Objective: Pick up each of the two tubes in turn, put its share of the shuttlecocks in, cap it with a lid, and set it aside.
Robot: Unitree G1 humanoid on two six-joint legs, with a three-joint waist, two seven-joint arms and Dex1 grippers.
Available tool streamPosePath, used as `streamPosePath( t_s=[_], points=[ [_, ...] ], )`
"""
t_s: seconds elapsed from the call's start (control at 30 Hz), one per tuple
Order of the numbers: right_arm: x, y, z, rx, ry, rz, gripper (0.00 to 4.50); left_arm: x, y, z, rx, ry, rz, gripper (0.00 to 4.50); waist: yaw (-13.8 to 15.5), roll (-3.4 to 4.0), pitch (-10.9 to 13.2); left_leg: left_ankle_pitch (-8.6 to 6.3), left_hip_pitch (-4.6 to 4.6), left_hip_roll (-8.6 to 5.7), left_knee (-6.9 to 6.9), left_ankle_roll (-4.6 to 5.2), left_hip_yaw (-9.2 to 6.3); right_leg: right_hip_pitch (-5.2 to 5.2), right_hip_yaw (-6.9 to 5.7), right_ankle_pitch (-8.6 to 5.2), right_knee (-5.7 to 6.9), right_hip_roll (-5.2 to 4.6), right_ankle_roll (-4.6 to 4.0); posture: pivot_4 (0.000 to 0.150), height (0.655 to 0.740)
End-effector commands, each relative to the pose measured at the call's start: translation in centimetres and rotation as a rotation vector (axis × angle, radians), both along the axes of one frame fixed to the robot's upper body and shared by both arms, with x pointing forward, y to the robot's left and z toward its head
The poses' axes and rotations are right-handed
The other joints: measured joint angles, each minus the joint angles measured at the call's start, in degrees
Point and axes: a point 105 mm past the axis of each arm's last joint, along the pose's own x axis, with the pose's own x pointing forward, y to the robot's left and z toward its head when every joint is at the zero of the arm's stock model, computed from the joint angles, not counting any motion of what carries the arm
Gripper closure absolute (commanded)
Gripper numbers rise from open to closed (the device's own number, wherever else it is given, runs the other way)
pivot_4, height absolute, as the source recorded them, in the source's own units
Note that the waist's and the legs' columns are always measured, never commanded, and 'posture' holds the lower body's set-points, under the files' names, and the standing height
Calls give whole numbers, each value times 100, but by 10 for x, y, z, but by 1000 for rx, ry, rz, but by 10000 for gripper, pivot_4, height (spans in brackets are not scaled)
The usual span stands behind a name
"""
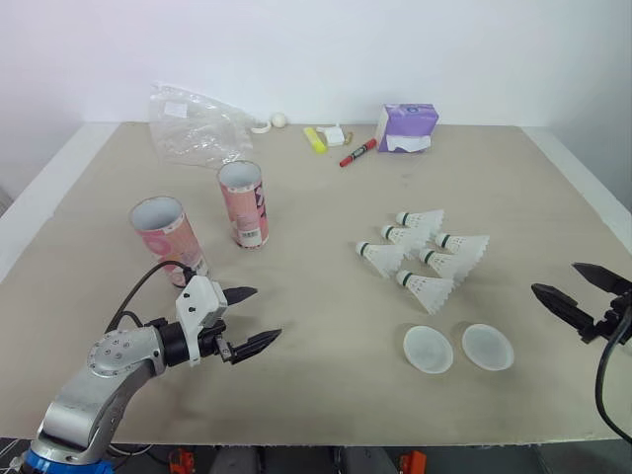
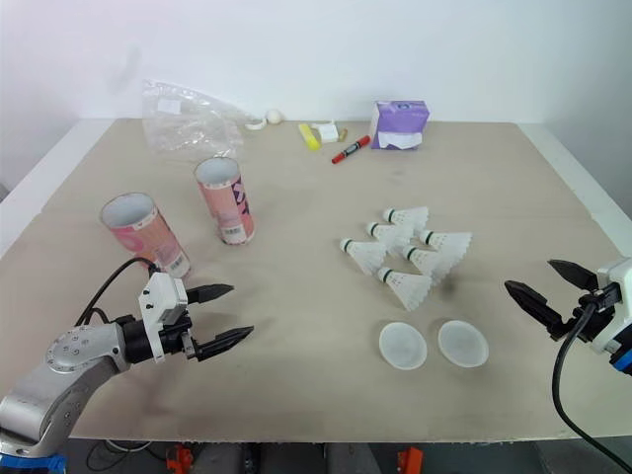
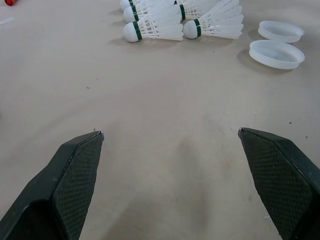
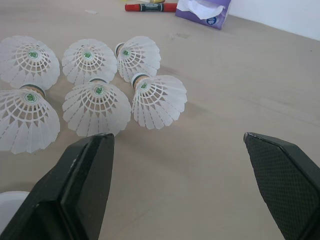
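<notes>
Tan table (image 1: 326, 197), all items resting on it. Crumpled clear plastic bag (image 1: 197, 123) at the far left. Left gripper (image 1: 267, 314) low over bare table at the near left, fingers apart, nothing between them. Right gripper (image 1: 554, 276) at the near right edge, fingers apart, empty, pointing toward the shuttlecocks. Near tube (image 1: 163, 235) and far tube (image 1: 244, 202), both pink, stand upright on the left half with open mouths up, slightly apart; the near tube is just beyond the left gripper. Purple tissue pack (image 1: 405, 128) at the far edge, right of centre. Six white shuttlecocks (image 1: 425, 252) lie on their sides in a tight cluster, right of centre. Two round translucent lids (image 1: 428, 349) (image 1: 488, 347) lie flat, side by side, just in front of the cluster. Red marker (image 1: 357, 152), yellow highlighter (image 1: 314, 139) and small white ball (image 1: 279, 119) sit near the far edge.
</notes>
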Motion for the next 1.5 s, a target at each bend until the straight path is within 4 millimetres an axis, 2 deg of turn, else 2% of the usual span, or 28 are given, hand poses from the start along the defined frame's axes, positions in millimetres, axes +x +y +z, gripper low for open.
streamPosePath(
  t_s=[0.03, 0.6, 0.77, 0.83, 0.9, 1.0, 1.13, 1.17, 1.23, 1.33, 1.5],
  points=[
    [-1, -3, 15, -29, -42, -3, 698, 2, -2, 8, 17, -46, -23, 0, 0, 0, 0, 0, 0, 0, 0, 0, 0, 0, 0, 0, 0, 0, 0, 1500, 7400],
    [-2, -2, 15, -32, -44, -4, 698, 4, -6, 12, 4, -56, -79, 0, 0, 0, 0, 0, 0, -1, 0, 0, 0, 1, 0, -1, 0, 0, 1, 1500, 7400],
    [-2, 5, 23, -43, -71, 23, 698, 6, -4, 14, -28, -74, -39, 0, -1, 1, 0, 0, 0, -1, 0, 0, 0, 1, 0, -2, 0, -1, 2, 1500, 7400],
    [2, 22, 32, -45, -93, 83, 698, 8, -1, 17, -59, -82, 14, 0, -3, 4, 0, 0, 0, -1, 0, 0, 0, 1, 0, -2, 0, -1, 2, 1500, 7400],
    [6, 50, 41, -51, -112, 181, 698, 7, 3, 20, -85, -106, 78, 0, -32, 5, 0, 0, 2, 0, 0, 0, 0, 1, 0, -1, 1, 0, 2, 1500, 7400],
    [12, 115, 56, 23, -142, 391, 698, 3, 16, 19, -124, -117, 251, 0, -120, 1, 4, 0, 4, 3, 0, 0, -1, 2, 0, -1, 3, 1, 2, 1500, 7400],
    [1, 179, 45, 78, -68, 630, 698, -9, 26, 11, -107, -127, 386, 0, -131, -12, 7, 0, 3, 3, -1, 0, -19, 6, -10, -5, 7, 4, 0, 1500, 7400],
    [-3, 200, 42, 95, -56, 718, 698, -11, 35, 6, -106, -120, 477, 0, -115, -14, 10, 0, 1, 2, -1, 0, -24, 7, -13, -8, 7, 3, -2, 1500, 7400],
    [-7, 227, 39, 113, -51, 837, 698, -13, 50, 0, -97, -114, 626, 0, -124, -23, 15, 0, -3, -3, -1, 0, -27, 5, -14, -10, 6, -1, -1, 1500, 7400],
    [-4, 247, 32, 97, -42, 939, 698, -14, 76, -5, -111, -104, 852, 0, -115, -43, 26, 0, -5, -8, 4, 0, -26, 6, -15, -8, 6, -9, 2, 1500, 7400],
    [2, 256, 26, 61, -39, 995, 698, -15, 108, -15, -129, -66, 1053, 0, -107, -58, 23, 1, -12, -10, 9, 1, -36, 8, -24, -9, 5, -9, 1, 1500, 7400]
  ],
)
